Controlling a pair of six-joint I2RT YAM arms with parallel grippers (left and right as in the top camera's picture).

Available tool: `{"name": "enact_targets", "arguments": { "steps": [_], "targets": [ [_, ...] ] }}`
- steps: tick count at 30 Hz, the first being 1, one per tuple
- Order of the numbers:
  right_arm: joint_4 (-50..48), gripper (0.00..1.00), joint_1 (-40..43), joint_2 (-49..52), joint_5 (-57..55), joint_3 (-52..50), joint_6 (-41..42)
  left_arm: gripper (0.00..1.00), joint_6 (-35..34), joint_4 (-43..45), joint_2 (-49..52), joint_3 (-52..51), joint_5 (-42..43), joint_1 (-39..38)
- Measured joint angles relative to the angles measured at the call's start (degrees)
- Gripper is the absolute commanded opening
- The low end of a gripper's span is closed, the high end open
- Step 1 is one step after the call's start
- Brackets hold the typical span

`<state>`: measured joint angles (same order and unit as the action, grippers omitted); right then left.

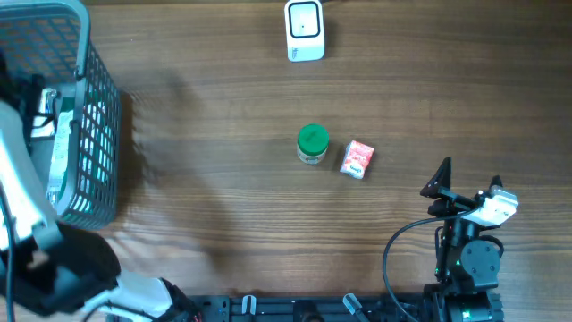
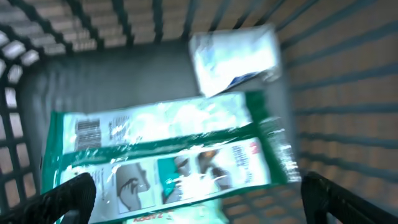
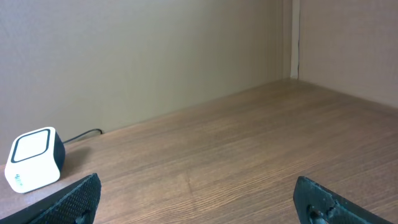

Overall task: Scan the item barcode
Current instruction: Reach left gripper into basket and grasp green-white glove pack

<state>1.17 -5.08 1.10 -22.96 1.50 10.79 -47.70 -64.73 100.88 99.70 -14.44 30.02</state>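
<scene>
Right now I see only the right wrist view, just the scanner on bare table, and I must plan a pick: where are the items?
Observer: A green-lidded jar and a small red packet sit close together mid-table, well clear of the scanner.
Operator: And the left arm?
Observer: The left gripper is open over the basket, above green-and-white packs.
Operator: Anything else inside?
Observer: A small white pouch lies beyond them, by the wall.

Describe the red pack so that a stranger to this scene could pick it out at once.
Look at the middle of the wooden table, well right of the grey basket. Two small things sit there close together. The pack is the boxy red-and-white one, right of the round jar with the green lid.
</scene>
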Motion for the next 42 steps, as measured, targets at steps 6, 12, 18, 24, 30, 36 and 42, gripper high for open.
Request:
{"name": "enact_targets", "arguments": {
  "steps": [6, 12, 18, 24, 30, 36, 42],
  "targets": [
    [0.0, 1.0, 0.0, 0.0, 0.02, 0.0, 0.0, 1.0, -2.47, -4.42, 6.51, -0.39, 1.97, 0.13],
    [0.0, 1.0, 0.0, 0.0, 0.0, 0.0, 0.0, 1.0, 3.63, -5.33, 6.56, -0.39, 9.29, 0.15],
    [0.0, 1.0, 0.0, 0.0, 0.0, 0.0, 0.0, 1.0, 17.59, -5.14, 7.65, -0.39, 12.09, 0.15],
    [0.0, 1.0, 0.0, 0.0, 0.02, 0.0, 0.0, 1.0, 32.09, -5.09, 10.49, -0.39, 13.79, 0.44],
    [0.0, 1.0, 0.0, 0.0, 0.0, 0.0, 0.0, 1.0, 40.04, -7.78, 14.4, -0.39, 15.56, 0.52],
    [0.0, 1.0, 0.0, 0.0, 0.02, 0.0, 0.0, 1.0, 41.44, -7.98, 18.6, -0.37, 17.31, 0.55],
    [0.0, 1.0, 0.0, 0.0, 0.0, 0.0, 0.0, 0.05, 41.75, -9.68, 21.88, -0.37, 18.53, 0.46]
  ]
}}
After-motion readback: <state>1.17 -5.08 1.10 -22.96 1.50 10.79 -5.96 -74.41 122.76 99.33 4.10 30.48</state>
